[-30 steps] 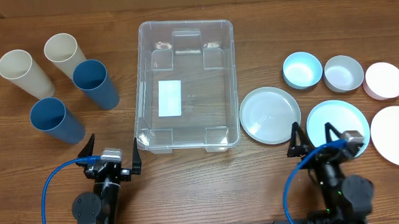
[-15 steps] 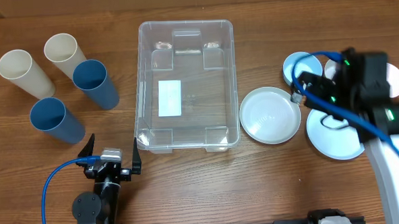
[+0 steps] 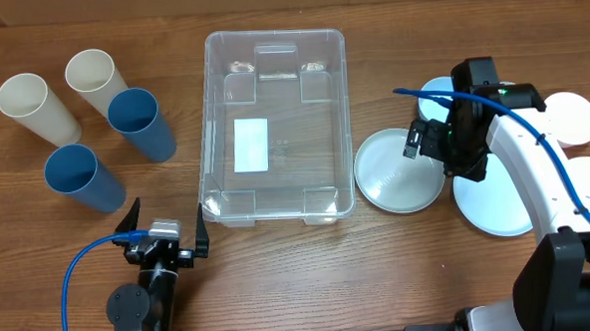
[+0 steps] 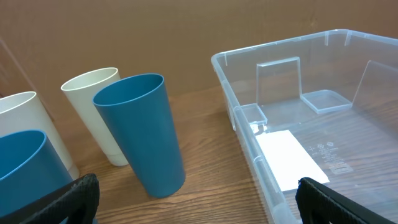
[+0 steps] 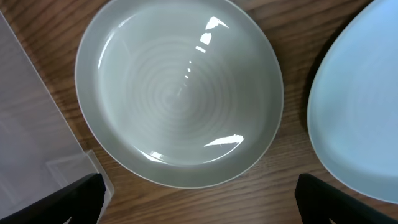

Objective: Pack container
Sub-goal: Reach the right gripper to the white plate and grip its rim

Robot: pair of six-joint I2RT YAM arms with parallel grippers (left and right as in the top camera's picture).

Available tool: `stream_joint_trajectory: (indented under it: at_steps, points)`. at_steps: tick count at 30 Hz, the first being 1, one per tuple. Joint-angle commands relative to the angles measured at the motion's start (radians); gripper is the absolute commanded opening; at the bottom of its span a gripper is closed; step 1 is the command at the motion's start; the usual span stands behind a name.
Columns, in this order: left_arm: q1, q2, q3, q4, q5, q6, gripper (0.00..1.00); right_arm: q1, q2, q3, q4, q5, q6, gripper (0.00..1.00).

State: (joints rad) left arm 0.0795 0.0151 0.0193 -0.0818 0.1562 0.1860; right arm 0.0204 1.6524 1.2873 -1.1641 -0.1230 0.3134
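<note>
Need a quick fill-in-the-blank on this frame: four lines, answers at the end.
1. The container holds nothing but a white ____ on its floor.
2. Beside the two cream cups stand ____ blue cups.
3. The right gripper hovers open over a pale ____ next to the container.
4. The left gripper has its jaws ____, with nothing between them.
Answers: label; two; plate; open

Clear container (image 3: 206, 129) bears white label (image 3: 250, 145); cups (image 3: 142, 123) are blue and cream.
</note>
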Motion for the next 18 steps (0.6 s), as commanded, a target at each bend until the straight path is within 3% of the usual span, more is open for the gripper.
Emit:
stream_joint_trajectory:
  at_steps: [1, 9, 18]
  points:
    - [0.007, -0.009, -0.005, 0.001, -0.003, -0.01, 1.0, -0.003, -0.001, -0.057, 0.032, 0.022, -0.006, 0.98]
    - [0.007, -0.009, -0.005, 0.001, -0.002, -0.01, 1.0, -0.003, -0.001, -0.215, 0.171, 0.025, 0.013, 0.96]
    - [0.007, -0.009, -0.005, 0.001, -0.002, -0.01, 1.0, -0.003, -0.001, -0.357, 0.324, 0.077, 0.155, 0.87]
